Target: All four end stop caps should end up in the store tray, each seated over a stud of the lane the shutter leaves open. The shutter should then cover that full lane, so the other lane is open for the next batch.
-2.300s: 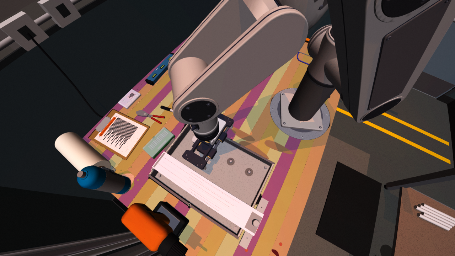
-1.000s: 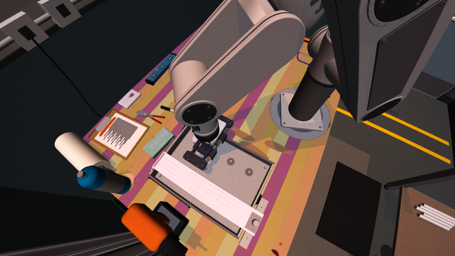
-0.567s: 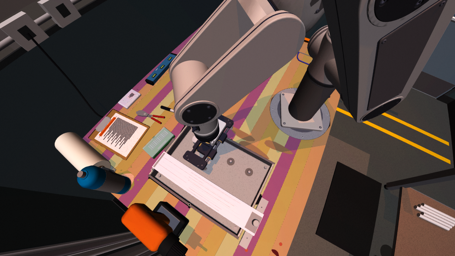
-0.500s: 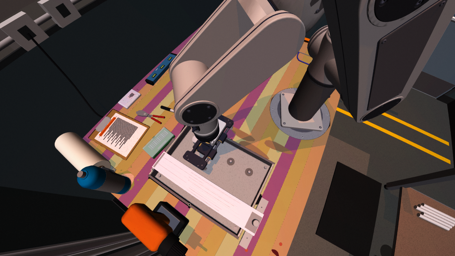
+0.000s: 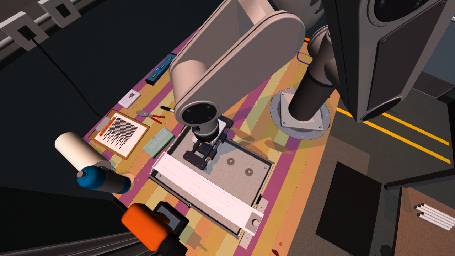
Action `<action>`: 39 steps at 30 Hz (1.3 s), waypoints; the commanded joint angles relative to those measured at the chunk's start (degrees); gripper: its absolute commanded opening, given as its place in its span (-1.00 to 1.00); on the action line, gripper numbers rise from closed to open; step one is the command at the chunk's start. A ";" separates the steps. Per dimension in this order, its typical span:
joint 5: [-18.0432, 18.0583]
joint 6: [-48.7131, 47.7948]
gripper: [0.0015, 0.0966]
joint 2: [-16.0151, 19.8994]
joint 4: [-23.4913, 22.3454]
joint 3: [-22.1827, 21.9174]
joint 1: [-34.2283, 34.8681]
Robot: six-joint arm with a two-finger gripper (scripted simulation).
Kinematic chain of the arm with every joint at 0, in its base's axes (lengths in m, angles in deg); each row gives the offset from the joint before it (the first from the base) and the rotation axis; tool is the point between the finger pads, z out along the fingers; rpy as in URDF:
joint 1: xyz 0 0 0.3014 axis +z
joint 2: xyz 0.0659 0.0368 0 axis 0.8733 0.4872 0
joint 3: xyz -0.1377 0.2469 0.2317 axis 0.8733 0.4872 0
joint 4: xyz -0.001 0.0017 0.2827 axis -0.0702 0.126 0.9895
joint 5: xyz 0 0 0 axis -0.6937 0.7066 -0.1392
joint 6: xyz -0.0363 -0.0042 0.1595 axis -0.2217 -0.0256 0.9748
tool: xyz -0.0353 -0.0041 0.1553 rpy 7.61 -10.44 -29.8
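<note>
The store tray (image 5: pixel 212 165) lies on the striped table, and its white shutter (image 5: pixel 206 188) covers the near lane and leaves the far lane open. Two bare studs (image 5: pixel 230 161) (image 5: pixel 249 172) stand in the right half of the open lane. My gripper (image 5: pixel 203 152) reaches down into the left end of that lane. An end stop cap is held in it, though the gripper body hides the cap from this side. Another cap can be partly made out on the leftmost stud of that lane.
The robot arm (image 5: pixel 229 63) and its base plate (image 5: pixel 300 114) fill the space behind the tray. A clipboard (image 5: pixel 120 133), green block (image 5: pixel 159 142), pliers (image 5: pixel 152 116), roll (image 5: pixel 79 151) and orange tool (image 5: pixel 149 224) lie to the left.
</note>
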State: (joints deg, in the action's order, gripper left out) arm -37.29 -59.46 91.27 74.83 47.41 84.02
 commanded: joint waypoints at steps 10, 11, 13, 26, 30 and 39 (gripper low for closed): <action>0.00 0.00 -0.07 -0.06 0.00 -0.05 0.00; 0.00 0.00 -0.07 -0.06 0.00 -0.05 0.00; 0.00 0.00 -0.07 -0.06 0.00 -0.05 0.00; 0.00 0.00 -0.07 -0.06 0.00 -0.05 0.00; -0.02 0.00 -0.07 -0.07 0.00 -0.05 0.00; -2.57 0.00 -0.07 -1.97 0.00 -0.75 0.00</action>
State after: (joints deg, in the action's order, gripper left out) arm -39.89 -59.46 89.38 74.83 46.73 84.02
